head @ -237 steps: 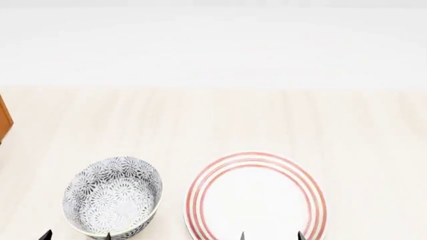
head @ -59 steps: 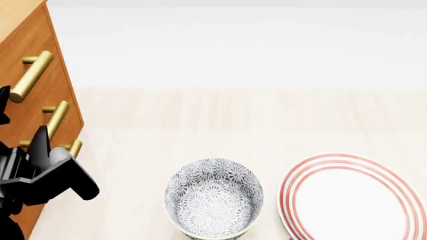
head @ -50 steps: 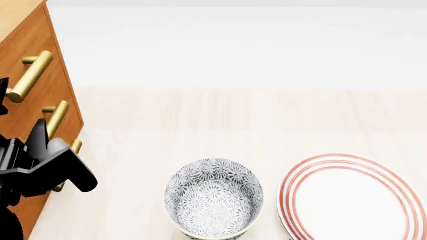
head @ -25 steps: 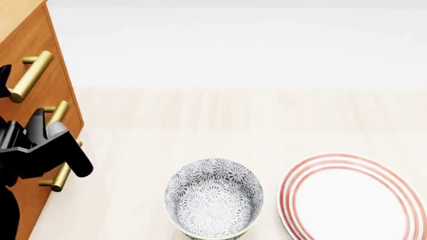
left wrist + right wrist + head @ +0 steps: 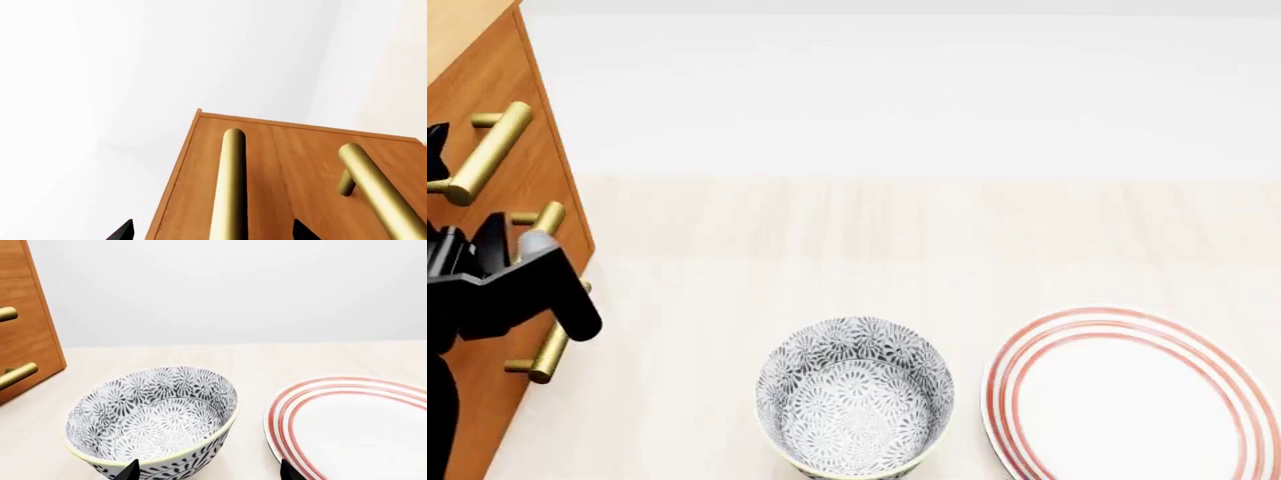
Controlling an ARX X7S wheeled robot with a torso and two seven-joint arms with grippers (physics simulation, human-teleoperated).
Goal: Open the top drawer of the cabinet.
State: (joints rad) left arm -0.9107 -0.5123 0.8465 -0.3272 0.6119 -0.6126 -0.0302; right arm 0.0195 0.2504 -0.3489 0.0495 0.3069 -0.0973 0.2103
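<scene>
The bowl [image 5: 155,420] and the plate [image 5: 353,425] beside it hold nothing. My left gripper [image 5: 212,231] is raised against the cabinet [image 5: 487,190] front at the view's left, fingers apart around a brass handle [image 5: 229,185] running lengthwise between them. I cannot tell if it is the top drawer [image 5: 474,125].

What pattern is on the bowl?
The bowl has a dark grey-and-white flower pattern inside and out, seen best in the right wrist view.
</scene>
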